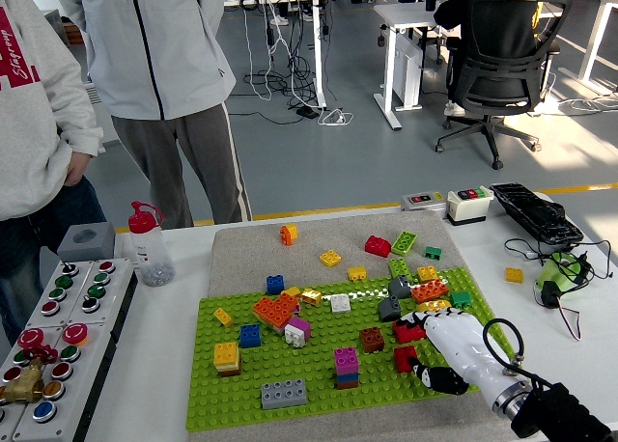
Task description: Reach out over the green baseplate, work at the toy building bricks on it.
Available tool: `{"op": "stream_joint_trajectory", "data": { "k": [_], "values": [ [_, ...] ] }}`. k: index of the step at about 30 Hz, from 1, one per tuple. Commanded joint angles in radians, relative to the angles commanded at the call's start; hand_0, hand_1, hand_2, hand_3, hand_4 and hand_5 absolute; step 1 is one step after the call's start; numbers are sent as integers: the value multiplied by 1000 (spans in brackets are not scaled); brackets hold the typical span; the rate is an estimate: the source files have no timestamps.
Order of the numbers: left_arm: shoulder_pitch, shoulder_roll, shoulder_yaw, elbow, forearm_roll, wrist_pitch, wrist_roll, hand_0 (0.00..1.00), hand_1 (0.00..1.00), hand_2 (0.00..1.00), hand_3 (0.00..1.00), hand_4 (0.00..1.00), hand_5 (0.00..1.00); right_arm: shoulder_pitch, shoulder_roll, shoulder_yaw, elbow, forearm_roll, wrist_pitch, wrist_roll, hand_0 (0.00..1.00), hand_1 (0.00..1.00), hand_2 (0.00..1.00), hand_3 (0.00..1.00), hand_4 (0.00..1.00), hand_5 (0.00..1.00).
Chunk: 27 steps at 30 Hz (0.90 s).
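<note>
The green baseplate [319, 403] lies on a grey mat in the middle of the table and carries several scattered bricks. My right hand [446, 350], white on a black arm, reaches in from the lower right over the plate's right part. It sits right by two red bricks, one [407, 332] at its far tip and one [404, 358] at its left side. Its back faces the camera, so the grasp is hidden. A brown brick [372, 340], a purple stack [346, 365] and a grey brick [284, 394] lie to the left of it.
More loose bricks lie on the mat [251, 244] behind the plate. A button panel [58, 317] and a red-capped bottle [150, 247] stand at the left. A switch box [468, 205], a black device [536, 212] and cables [560, 273] are at the right. Two people stand at the far left.
</note>
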Motion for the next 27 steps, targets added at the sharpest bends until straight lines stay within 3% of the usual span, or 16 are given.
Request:
{"op": "stream_joint_trajectory", "data": {
  "k": [27],
  "values": [
    [4,-1,1,0,6,-2,4,695,717,704,635,385,998,49,15,-64,-91,-37,20,33,639,663,661,696,653,154]
  ]
}}
